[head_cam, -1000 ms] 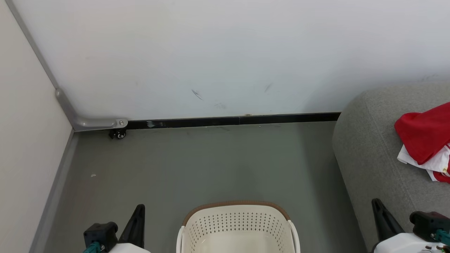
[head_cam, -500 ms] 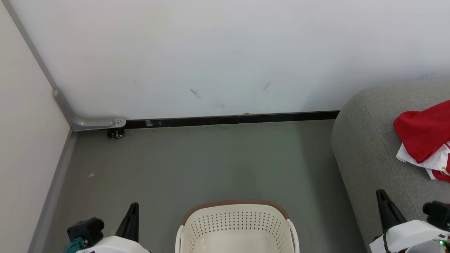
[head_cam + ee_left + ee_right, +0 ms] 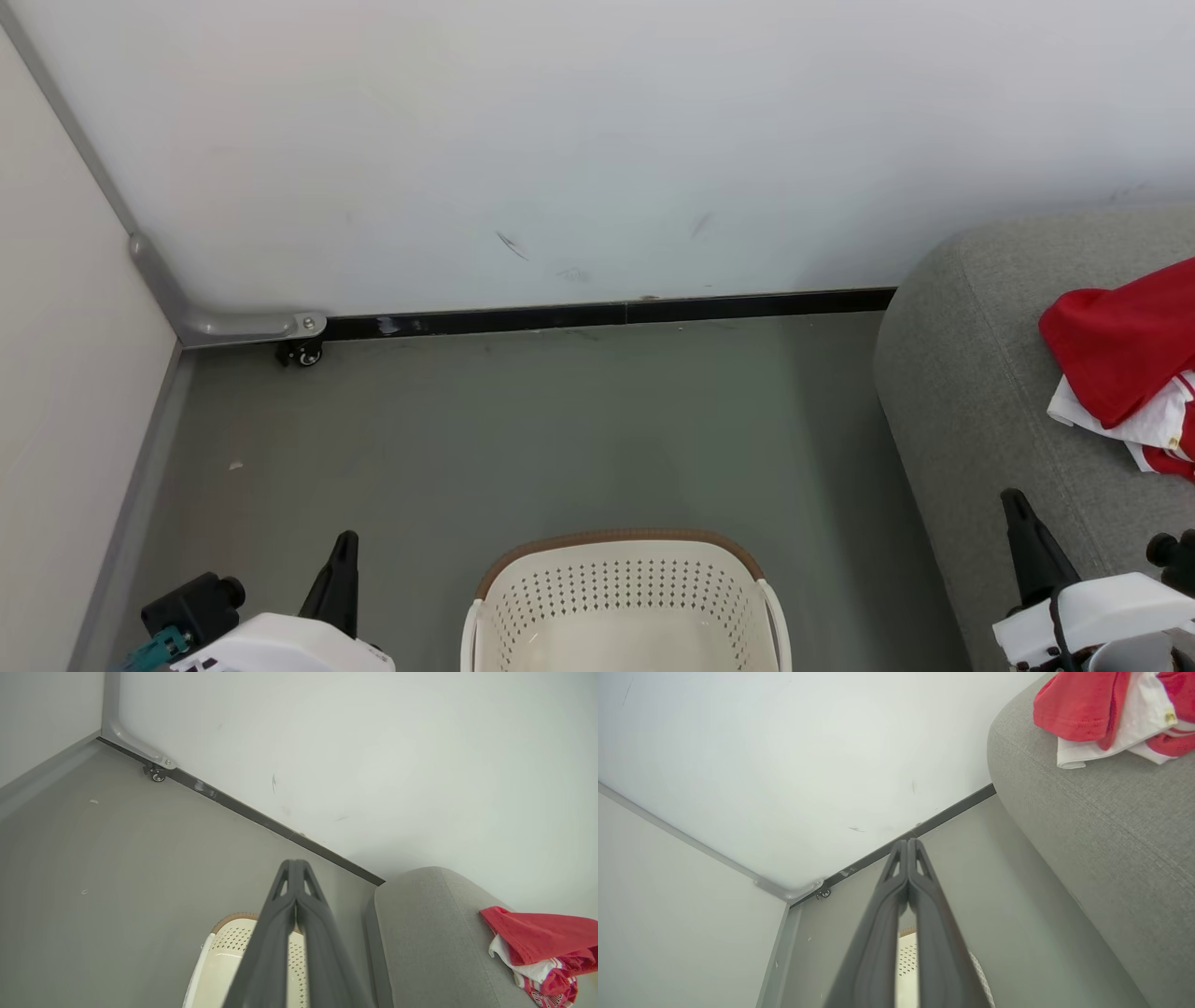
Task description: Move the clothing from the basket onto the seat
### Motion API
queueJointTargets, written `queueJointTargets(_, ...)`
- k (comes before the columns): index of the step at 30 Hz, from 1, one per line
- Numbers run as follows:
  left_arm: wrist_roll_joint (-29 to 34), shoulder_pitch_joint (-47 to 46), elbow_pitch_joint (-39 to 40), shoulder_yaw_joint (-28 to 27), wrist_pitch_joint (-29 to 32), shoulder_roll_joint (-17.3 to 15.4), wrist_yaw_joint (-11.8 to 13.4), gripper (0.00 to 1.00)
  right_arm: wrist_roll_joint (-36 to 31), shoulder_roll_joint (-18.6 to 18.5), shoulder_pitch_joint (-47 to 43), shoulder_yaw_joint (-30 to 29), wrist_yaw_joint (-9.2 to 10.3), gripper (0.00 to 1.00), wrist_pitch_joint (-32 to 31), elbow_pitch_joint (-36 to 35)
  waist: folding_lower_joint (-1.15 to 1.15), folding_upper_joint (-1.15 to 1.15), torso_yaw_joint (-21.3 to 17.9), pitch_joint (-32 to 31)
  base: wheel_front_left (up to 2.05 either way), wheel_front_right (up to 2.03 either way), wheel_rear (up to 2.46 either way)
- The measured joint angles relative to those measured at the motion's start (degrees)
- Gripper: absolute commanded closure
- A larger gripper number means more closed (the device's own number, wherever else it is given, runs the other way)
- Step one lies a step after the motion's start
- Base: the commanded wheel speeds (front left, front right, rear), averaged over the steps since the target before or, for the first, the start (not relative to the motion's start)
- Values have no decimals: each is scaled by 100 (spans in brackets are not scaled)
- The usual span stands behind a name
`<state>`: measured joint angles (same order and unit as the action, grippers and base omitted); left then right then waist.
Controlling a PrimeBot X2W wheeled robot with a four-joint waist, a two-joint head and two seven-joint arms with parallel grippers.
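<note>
My left fingers [image 3: 338,583], left of the basket [image 3: 616,542], and my right fingers [image 3: 1032,551], right of it, are pressed together, holding nothing. The clothing [image 3: 1120,345] lies on the seat [image 3: 971,392], right of the basket.

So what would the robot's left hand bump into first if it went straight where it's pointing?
Probably the plain white wall, above the thin black skirting strip. Nothing stands in the way of the shut left hand, though depth is hard to judge.

No legible txt on clothing [image 3: 537,938].
</note>
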<state>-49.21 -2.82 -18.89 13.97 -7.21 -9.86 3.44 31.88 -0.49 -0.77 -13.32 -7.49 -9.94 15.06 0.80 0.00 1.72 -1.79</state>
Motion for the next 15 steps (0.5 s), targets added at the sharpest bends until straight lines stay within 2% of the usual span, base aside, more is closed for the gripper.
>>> queueJointTargets(7,-441,0,45,-193,160,98,-103,100,634,-13,21,13,0,100,-23,11,19,0,-19,-19,0,0,0)
queueJointTargets(12,-771,0,62,-337,254,143,-175,100,1089,-23,91,46,0,100,-23,21,20,0,-33,-21,0,0,0)
queueJointTargets(15,-935,0,76,-420,323,166,-245,100,1361,-26,92,63,1,100,-23,34,11,0,-41,-15,0,0,0)
